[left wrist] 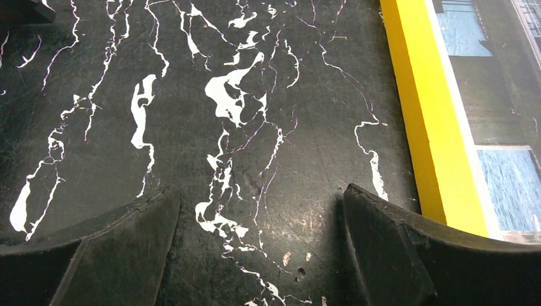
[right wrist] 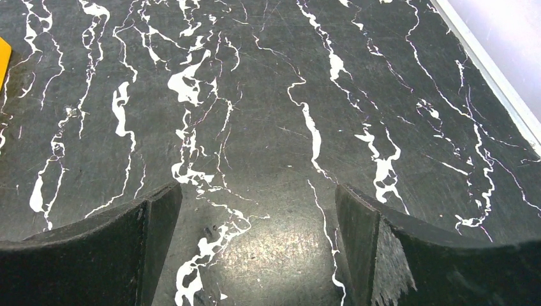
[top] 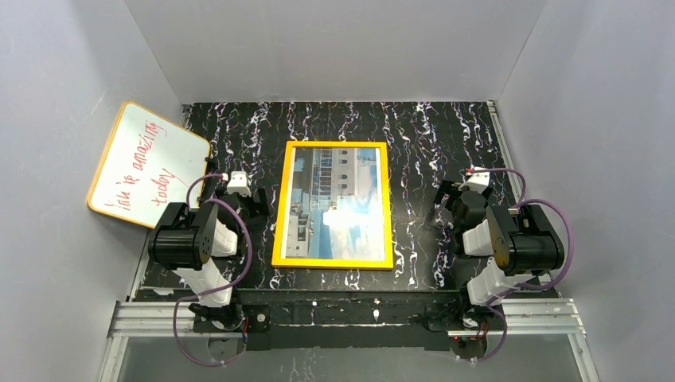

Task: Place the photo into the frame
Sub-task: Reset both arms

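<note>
top view: the bench [top: 430, 135] is flat and black with thin white squiggly lines, like marble. one frame [top: 332, 263] lies flat in the middle of it, between the two arms. it is a tall rectangle with a thin, smooth yellow-orange edge. one photo [top: 338, 203] sits inside the frame, showing a white building, blue sky and clouds. one whiteboard [top: 147, 163] with round corners, a yellow edge and red writing leans at the far left. the left claw [top: 239, 189] is just beside the frame's left side. the right claw [top: 452, 199] is well apart from the frame's right side.

left wrist view: two dark, rough fingers [left wrist: 127, 255] stand far apart, so the left claw [left wrist: 258, 210] is wide and holds nothing. only scratched black bench [left wrist: 191, 95] shows between them. the frame's yellow edge [left wrist: 427, 127] runs just beside the right finger, with the blue photo [left wrist: 504, 178] inside it.

right wrist view: two dark fingers [right wrist: 383, 255], a bit frayed, stand far apart. the right claw [right wrist: 258, 204] is wide and holds nothing, over the bare bench [right wrist: 268, 95]. a tiny orange bit of the frame [right wrist: 2, 57] shows at the left edge. one pale metal strip [right wrist: 485, 57] runs along the bench's side.
</note>
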